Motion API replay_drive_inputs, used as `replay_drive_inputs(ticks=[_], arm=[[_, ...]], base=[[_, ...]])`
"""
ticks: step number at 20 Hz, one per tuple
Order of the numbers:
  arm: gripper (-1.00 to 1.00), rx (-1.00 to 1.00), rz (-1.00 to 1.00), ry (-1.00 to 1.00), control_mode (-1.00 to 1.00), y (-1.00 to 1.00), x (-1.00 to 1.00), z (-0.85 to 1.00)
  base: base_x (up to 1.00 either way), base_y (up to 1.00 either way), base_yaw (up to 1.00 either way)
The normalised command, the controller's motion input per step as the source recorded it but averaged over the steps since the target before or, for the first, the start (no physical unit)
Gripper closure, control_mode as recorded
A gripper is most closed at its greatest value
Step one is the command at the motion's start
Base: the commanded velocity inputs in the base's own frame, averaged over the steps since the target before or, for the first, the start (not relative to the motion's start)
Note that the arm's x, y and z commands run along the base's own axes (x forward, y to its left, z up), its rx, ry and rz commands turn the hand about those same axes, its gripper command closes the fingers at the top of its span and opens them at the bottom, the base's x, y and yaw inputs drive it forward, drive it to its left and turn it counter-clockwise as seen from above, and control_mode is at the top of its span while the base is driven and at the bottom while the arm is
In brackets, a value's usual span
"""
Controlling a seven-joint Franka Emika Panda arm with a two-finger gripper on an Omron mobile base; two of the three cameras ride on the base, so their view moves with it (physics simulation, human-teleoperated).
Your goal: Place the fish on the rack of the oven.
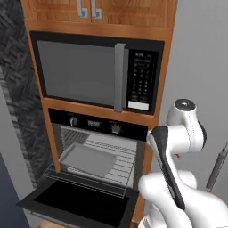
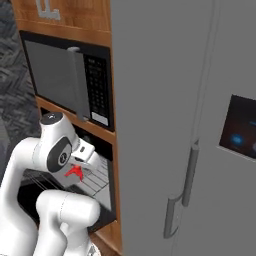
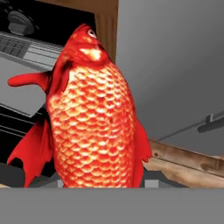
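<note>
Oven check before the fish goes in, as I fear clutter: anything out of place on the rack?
Yes. A flat grey tray sits on the rack inside the open oven, covering its left part. The bare wires are on the right. The fish is not yet on the rack.

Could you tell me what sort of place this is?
Most likely a home kitchen: a microwave built in above a wall oven with its door open, beside what looks like a tall grey fridge.
</note>
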Motion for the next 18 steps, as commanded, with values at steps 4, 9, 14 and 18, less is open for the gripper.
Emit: replay_drive_inputs(ticks=[4, 9, 14, 18], arm=[[1.0, 0.0, 0.0, 0.0, 1.0, 0.0, 0.0, 0.0], [1.0, 0.0, 0.0, 0.0, 1.0, 0.0, 0.0, 0.0], [1.0, 0.0, 0.0, 0.0, 1.0, 0.0, 0.0, 0.0], [1.0, 0.0, 0.0, -0.22, -1.0, 0.6, 0.08, -0.15]], base=[[0.63, 0.05, 0.0], [0.54, -0.07, 0.0], [0.09, 0.23, -0.01], [0.0, 0.0, 0.0]])
